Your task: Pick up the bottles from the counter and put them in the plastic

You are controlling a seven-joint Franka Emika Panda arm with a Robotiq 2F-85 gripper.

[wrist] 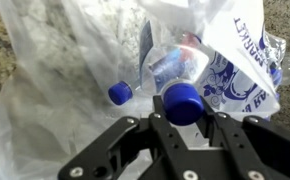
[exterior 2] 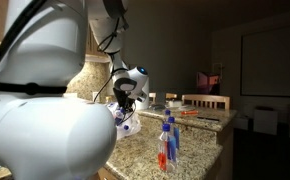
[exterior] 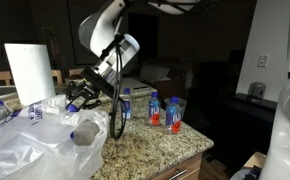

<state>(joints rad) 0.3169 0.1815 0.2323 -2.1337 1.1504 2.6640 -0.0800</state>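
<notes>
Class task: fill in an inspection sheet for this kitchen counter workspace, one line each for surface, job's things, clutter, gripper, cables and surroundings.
Surface: speckled tan granite counter, carrying everything below.
Job's things: crinkled translucent plastic bag; blue-capped clear plastic bottles standing beside it; another bottle lying inside the bag.
Clutter: tall white paper towel roll.
Gripper: black gripper shut on a blue-capped bottle, above the bag.
Cables: black cable hanging from the arm.
Surroundings: dim room; wooden chairs behind.
</notes>
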